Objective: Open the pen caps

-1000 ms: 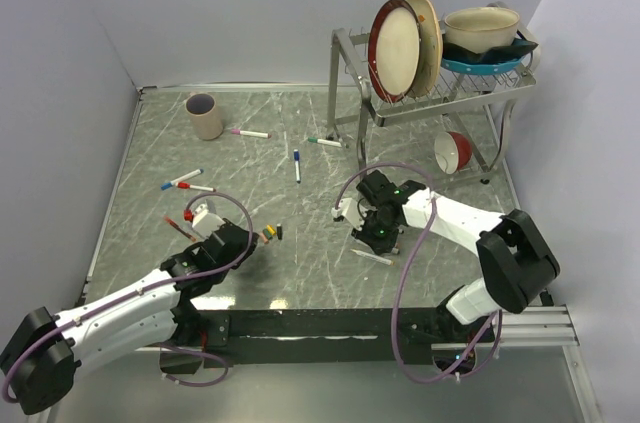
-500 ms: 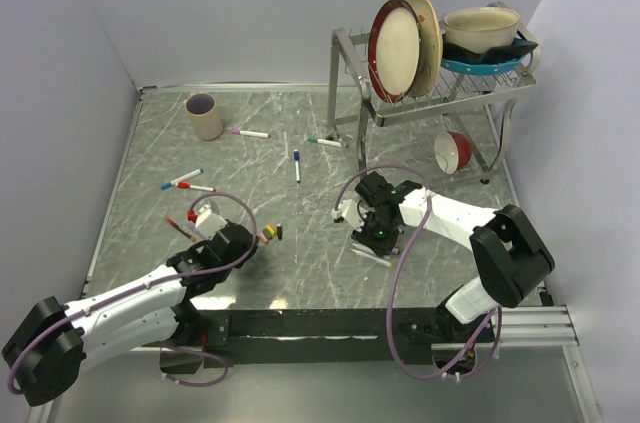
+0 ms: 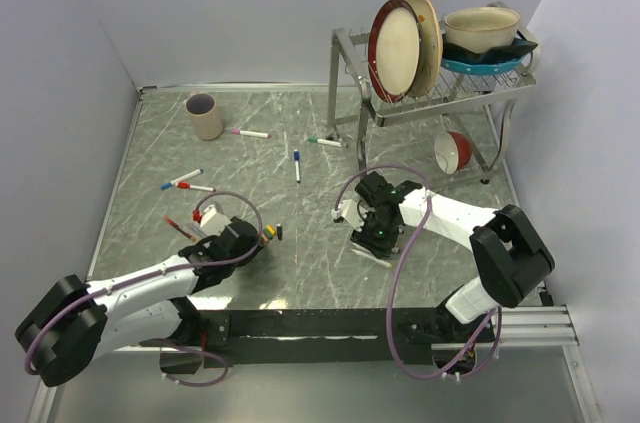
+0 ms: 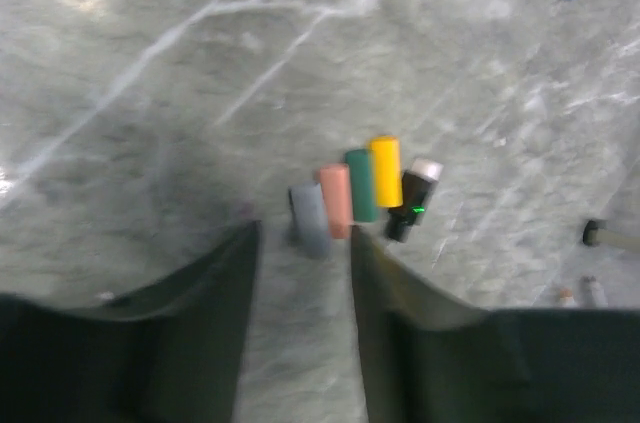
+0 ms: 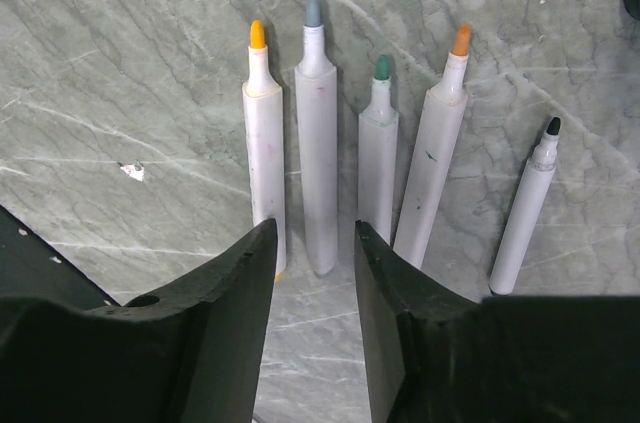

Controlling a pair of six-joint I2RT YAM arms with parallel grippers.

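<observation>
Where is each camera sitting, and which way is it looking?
Top view: high above and behind the arms, looking down on the table; the left arm and right arm both show.
Left wrist view: on the left arm, looking down at a row of loose caps; the dark left fingers show.
Right wrist view: on the right arm, looking down at five uncapped pens; the right fingers show.
Shared: the top and left wrist views both show the caps.

From the near side, the top camera overlooks the whole counter (image 3: 270, 108). Wrist cameras look closely at its patches.
</observation>
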